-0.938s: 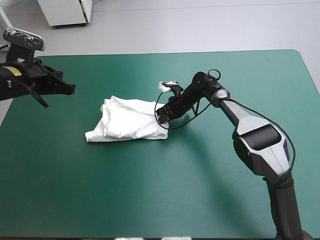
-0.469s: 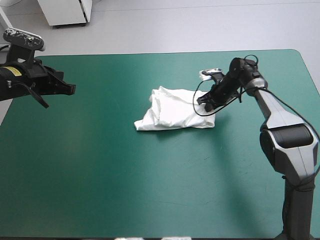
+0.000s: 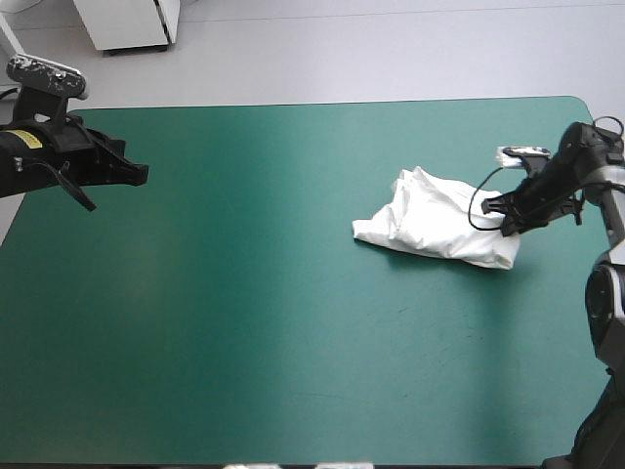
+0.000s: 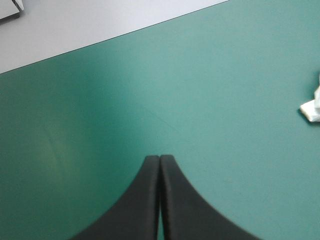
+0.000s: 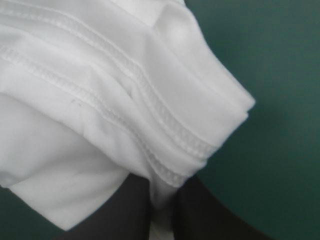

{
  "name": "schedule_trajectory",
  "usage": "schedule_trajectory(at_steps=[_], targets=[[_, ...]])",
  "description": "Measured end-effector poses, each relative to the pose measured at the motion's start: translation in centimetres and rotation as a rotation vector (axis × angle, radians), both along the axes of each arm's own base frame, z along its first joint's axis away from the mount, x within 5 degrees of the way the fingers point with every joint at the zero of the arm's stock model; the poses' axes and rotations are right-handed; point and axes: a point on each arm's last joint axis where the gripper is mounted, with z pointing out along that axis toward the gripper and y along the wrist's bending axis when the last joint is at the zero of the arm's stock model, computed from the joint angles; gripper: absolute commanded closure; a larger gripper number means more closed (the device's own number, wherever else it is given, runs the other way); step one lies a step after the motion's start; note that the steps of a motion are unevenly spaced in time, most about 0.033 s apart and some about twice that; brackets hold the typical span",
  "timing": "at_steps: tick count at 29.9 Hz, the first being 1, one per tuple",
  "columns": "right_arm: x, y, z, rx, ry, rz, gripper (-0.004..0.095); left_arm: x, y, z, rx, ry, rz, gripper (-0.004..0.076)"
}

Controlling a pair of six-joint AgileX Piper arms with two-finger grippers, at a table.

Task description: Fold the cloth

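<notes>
The right hand point(image 3: 510, 217) clamps one end of the T-shirt point(image 3: 439, 227), a folded bundle lying near the desk's point(image 3: 293, 342) right edge. The left hand point(image 3: 137, 174) hovers far left, fingers pressed together.

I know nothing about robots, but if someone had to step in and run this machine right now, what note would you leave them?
Left gripper: shut, holding nothing, hovering above the table's left side, far from the T-shirt.
Right gripper: shut on the T-shirt, pinching a layered, hemmed edge at the end nearest the table's right edge.
T-shirt: a loose, rumpled bundle lying on the teal-green table, well toward its right edge.
Done: some layers are doubled over, but there is no neat fold.
Left to do: probably spread it flat nearer the middle, then fold it properly.
</notes>
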Motion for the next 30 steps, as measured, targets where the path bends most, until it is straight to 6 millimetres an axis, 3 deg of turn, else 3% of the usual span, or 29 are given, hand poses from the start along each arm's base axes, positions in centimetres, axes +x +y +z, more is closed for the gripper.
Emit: schedule_trajectory(at_steps=[8,16,19,26,30], targets=[[-4.6,-6.1,0.0,-0.015,0.007,-0.177,0.0917,0.0,-0.1,0.0,-0.006,0.000,-0.004,0.0733],[-6.9,-8.1,-0.8,-0.033,0.023,-0.241,0.0894,0.0,-0.2,0.0,-0.020,-0.001,-0.020,0.0733],[-6.9,-8.1,-0.8,-0.027,0.020,-0.244,0.0802,0.0,-0.3,0.1,-0.022,-0.001,-0.022,0.0733],[-6.9,-8.0,-0.6,-0.018,0.013,-0.239,0.0449,0.0,-0.3,0.1,-0.023,-0.001,-0.023,0.0733],[-7.3,-7.8,0.6,-0.028,-0.019,-0.239,0.0431,0.0,-0.3,0.1,-0.024,-0.001,-0.025,0.0733]])
